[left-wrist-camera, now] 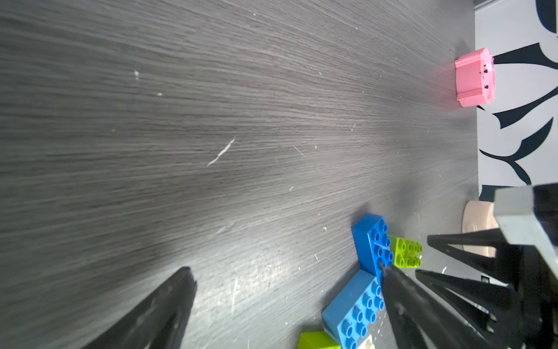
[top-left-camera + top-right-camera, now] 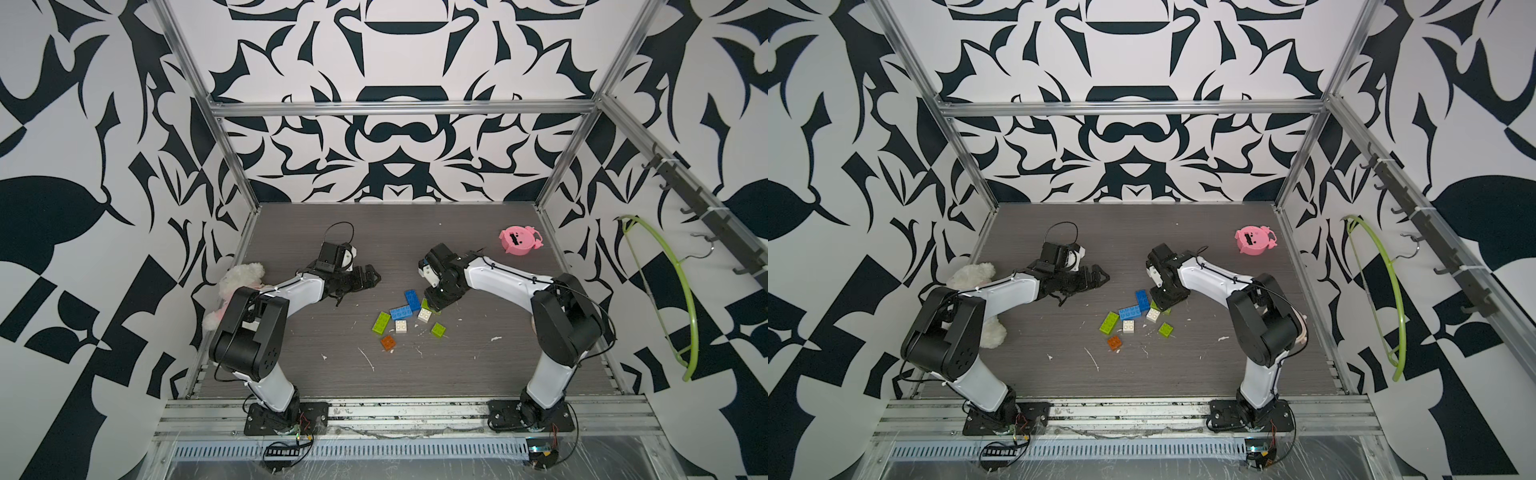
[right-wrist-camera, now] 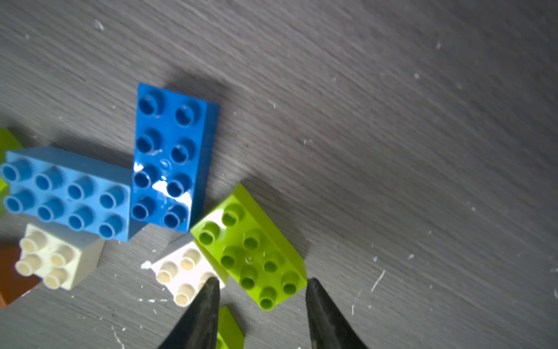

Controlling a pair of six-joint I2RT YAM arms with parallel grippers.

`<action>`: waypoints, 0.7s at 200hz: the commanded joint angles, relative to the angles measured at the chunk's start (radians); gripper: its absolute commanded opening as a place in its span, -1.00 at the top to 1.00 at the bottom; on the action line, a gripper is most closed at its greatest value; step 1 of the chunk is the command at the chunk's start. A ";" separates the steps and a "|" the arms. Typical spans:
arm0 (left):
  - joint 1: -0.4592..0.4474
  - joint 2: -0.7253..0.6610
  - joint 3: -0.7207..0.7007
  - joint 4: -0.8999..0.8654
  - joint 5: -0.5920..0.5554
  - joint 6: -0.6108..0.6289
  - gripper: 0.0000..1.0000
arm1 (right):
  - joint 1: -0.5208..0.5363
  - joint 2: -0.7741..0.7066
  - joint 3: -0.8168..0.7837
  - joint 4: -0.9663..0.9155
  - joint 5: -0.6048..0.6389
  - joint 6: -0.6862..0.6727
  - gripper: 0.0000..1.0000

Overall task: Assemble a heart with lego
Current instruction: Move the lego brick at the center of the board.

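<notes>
Lego bricks point(image 2: 401, 312) litter the scuffed grey tabletop point(image 2: 457, 374) between patterned walls point(image 2: 395, 158)

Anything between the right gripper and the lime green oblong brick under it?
Nothing visible between them: the right gripper straddles the end of the lime green brick. A white square brick sits against it, by one fingertip, and may crowd the grasp.

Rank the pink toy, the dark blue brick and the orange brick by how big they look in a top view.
1. pink toy
2. dark blue brick
3. orange brick
The toy lies farthest back yet looks largest.
</notes>
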 commanded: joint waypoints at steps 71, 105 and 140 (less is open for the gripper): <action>-0.003 0.031 0.029 -0.004 0.026 0.009 -0.98 | -0.081 0.010 0.028 -0.023 0.023 0.023 0.03; -0.003 0.027 0.026 -0.003 0.026 0.009 -0.99 | -0.126 -0.037 0.002 -0.011 0.063 0.028 0.03; -0.003 0.031 0.033 -0.003 0.027 0.004 -0.99 | -0.125 -0.054 -0.010 0.005 -0.020 0.033 0.01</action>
